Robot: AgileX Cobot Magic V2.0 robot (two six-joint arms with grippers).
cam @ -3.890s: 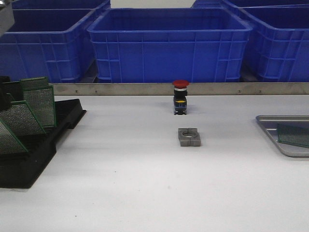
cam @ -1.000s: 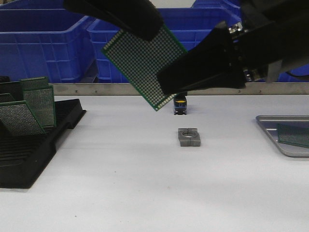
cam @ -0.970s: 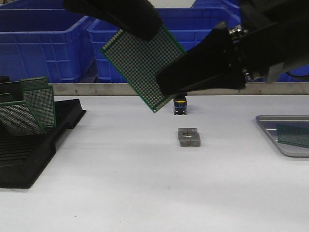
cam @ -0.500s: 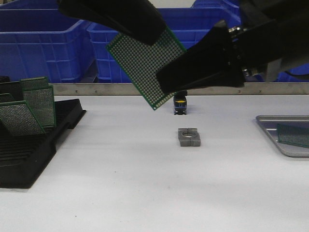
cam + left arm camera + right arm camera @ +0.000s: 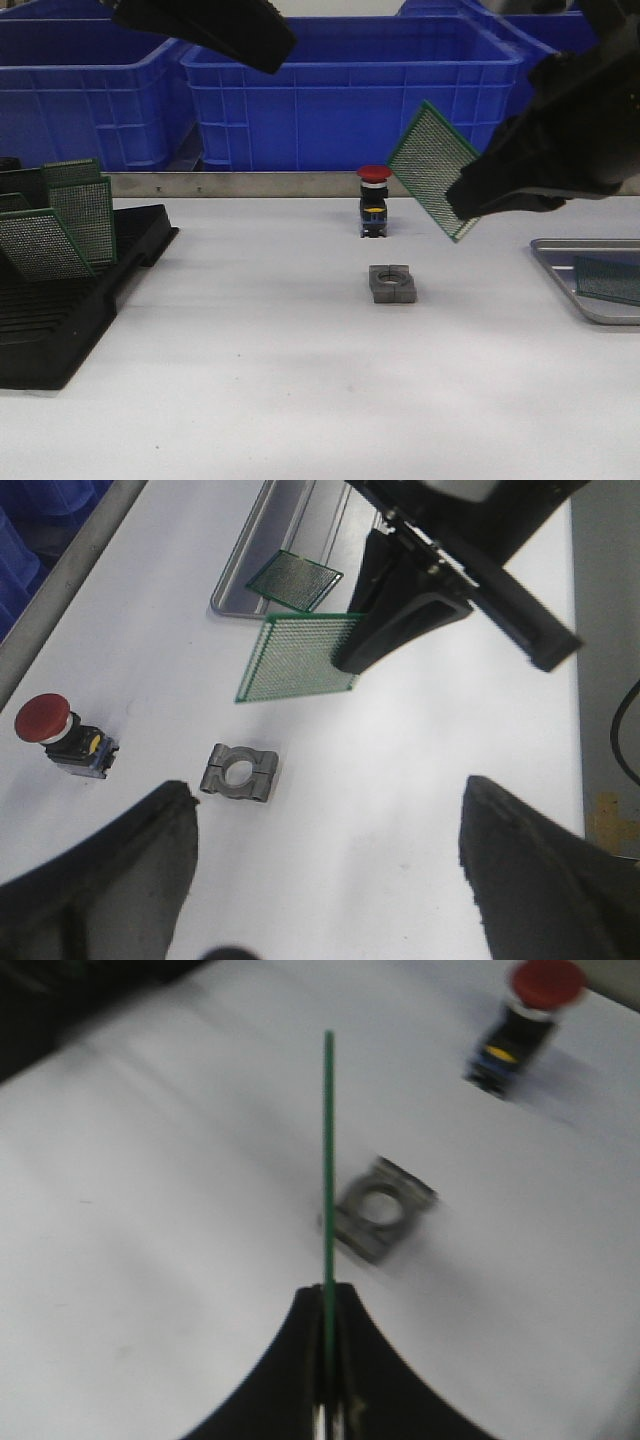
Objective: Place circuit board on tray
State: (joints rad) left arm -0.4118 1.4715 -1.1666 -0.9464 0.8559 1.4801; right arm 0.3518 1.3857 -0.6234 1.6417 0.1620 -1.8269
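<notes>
My right gripper (image 5: 465,208) is shut on a green perforated circuit board (image 5: 432,168), held tilted in the air above the table, right of the red button. In the right wrist view the board (image 5: 328,1160) shows edge-on, clamped between the pads at the gripper (image 5: 328,1295). In the left wrist view the board (image 5: 300,658) hangs near the tray. The silver tray (image 5: 560,265) lies at the right edge with another green board (image 5: 608,278) in it; it also shows in the left wrist view (image 5: 235,585). My left gripper (image 5: 325,865) is open and empty, high at the upper left (image 5: 265,45).
A black slotted rack (image 5: 70,310) with several green boards stands at the left. A red-topped push button (image 5: 373,200) and a grey metal clamp block (image 5: 392,283) sit mid-table. Big blue crates (image 5: 350,90) line the back behind a metal rail.
The board has passed from my left gripper to my right one. The right arm has carried it rightward and lower; the left gripper has opened and drawn back up and left.
</notes>
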